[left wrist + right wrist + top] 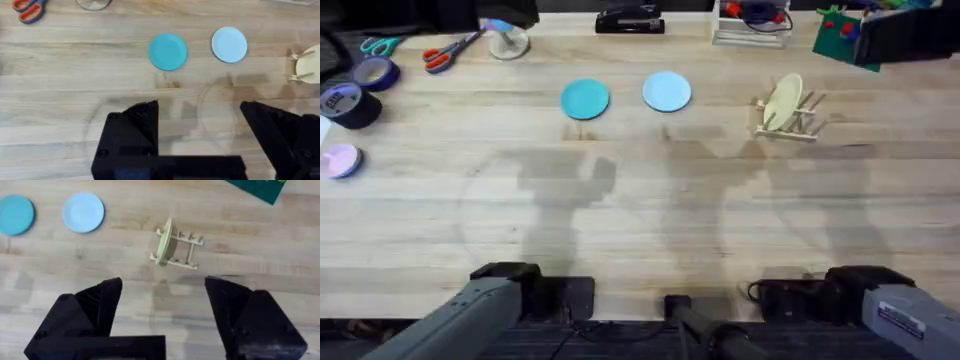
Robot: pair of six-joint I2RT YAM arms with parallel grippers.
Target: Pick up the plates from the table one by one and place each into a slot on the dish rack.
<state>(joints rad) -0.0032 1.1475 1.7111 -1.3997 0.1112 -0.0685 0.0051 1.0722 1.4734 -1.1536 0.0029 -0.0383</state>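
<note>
A teal plate (585, 99) and a light sky-blue plate (667, 91) lie flat side by side on the far middle of the wooden table (640, 200). To their right stands the small wooden dish rack (794, 118), with a cream-yellow plate (782, 102) upright in one slot. Both arms reach high over the far edge. In the left wrist view my left gripper (200, 117) is open, well clear of the teal plate (167, 51) and the blue plate (229, 44). My right gripper (162, 300) is open too, clear of the rack (181, 251).
Scissors (450, 50), tape rolls (355, 95) and a pink item (340, 160) crowd the far left. A black stapler (630, 22), a white holder (752, 25) and a green object (850, 38) line the back edge. Bare wood lies between the near edge and the plates.
</note>
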